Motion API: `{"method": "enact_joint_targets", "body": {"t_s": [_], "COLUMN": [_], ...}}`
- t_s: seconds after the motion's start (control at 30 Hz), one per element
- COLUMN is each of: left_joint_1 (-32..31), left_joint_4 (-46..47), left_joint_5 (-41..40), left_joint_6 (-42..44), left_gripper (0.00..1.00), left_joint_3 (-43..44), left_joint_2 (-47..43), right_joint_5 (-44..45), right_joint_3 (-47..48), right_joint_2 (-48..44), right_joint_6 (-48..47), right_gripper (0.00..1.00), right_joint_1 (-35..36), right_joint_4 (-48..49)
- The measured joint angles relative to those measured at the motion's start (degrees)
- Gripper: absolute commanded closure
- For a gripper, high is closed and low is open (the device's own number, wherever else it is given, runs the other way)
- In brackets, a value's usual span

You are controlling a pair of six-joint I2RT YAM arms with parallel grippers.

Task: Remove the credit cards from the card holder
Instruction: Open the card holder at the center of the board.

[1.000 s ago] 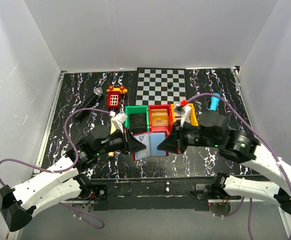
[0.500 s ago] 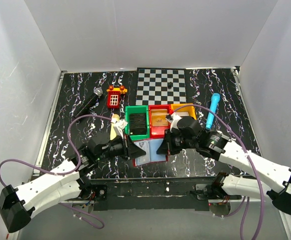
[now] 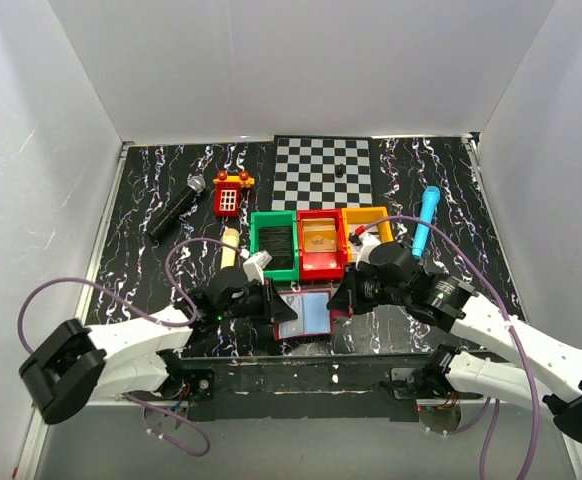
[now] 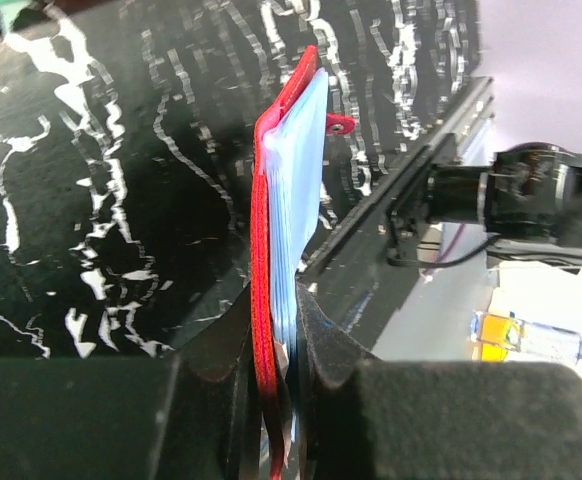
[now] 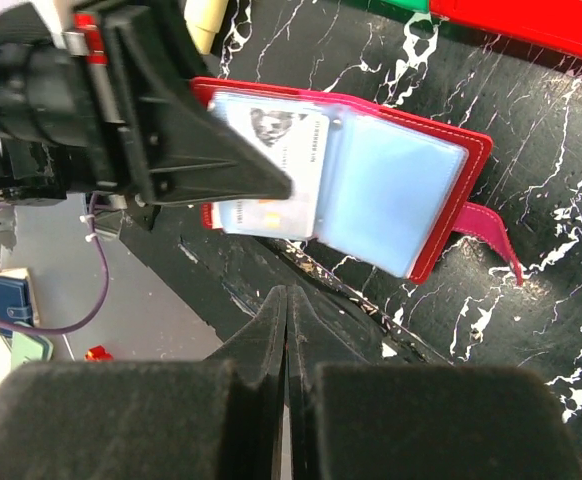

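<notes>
At 6 o'clock on the tabletop (image 3: 441, 170), the left end effector (image 4: 271, 330) is clamped on the 9 o'clock edge of the open red card holder (image 5: 391, 190), seemingly bracing it so the right end effector (image 5: 286, 295), fingers pressed together and empty, can reach a sleeved credit card (image 5: 276, 150)

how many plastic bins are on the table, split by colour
green bin: 1
red bin: 1
yellow bin: 1
total: 3
</notes>
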Motion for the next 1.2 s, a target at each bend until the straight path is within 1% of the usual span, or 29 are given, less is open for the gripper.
{"method": "enact_joint_targets", "body": {"t_s": [0.1, 0.2, 0.27, 0.37, 0.4, 0.6, 0.77, 0.83, 0.93, 1.03, 1.13, 1.2], "left_joint_1": [0.0, 0.0, 0.0, 0.0, 0.0, 0.0, 0.2, 0.4, 0.7, 1.0, 1.2, 1.4], "left_joint_4": [5.7, 9.6, 11.4, 12.4, 12.4, 10.1, 6.9, 5.9, 3.8, -0.7, -6.7, -12.0], "left_joint_5": [-0.1, -0.1, 0.0, -0.1, -0.2, -2.0, -3.2, -3.6, -3.9, -4.3, -5.7, -7.2], "left_joint_6": [-1.4, -2.1, -2.2, -2.3, -2.2, -0.5, 1.0, 1.4, 1.9, 2.6, 3.8, 4.9], "left_gripper": [1.0, 1.0, 1.0, 1.0, 0.98, 0.71, 0.52, 0.49, 0.47, 0.46, 0.43, 0.41], "left_joint_3": [-2.0, -2.2, -2.2, -2.1, -2.0, -1.8, -1.7, -1.7, -1.5, -0.2, 1.4, 2.4], "left_joint_2": [6.6, 12.8, 14.9, 15.3, 15.2, 13.3, 12.3, 12.1, 11.8, 11.1, 7.1, 1.7], "right_joint_5": [-0.2, -0.2, 0.1, 0.9, 1.0, 1.2, 1.2, 1.2, 1.1, 1.0, 0.9, 0.8], "right_joint_3": [-0.6, -1.3, -1.6, -1.6, -1.6, -1.6, -1.6, -1.6, -1.6, -1.6, -1.6, -1.6], "right_joint_2": [0.7, 2.8, 5.1, 9.6, 10.9, 20.5, 27.0, 28.1, 29.3, 30.3, 30.7, 30.7], "right_joint_6": [0.0, 0.0, 0.0, 0.0, 0.0, 0.0, 0.1, 0.2, 0.2, 0.2, 0.2, 0.1], "right_gripper": [0.99, 0.99, 0.99, 0.99, 0.99, 0.99, 0.99, 0.99, 0.99, 0.99, 0.99, 0.99], "right_joint_1": [0.0, 0.0, 0.0, 0.0, 0.0, 0.0, 0.0, 0.0, -0.3, -0.9, -1.7, -2.1], "right_joint_4": [0.6, 1.4, 1.9, 2.5, 2.8, 6.2, 7.4, 7.6, 7.8, 7.8, 7.6, 7.7]}}
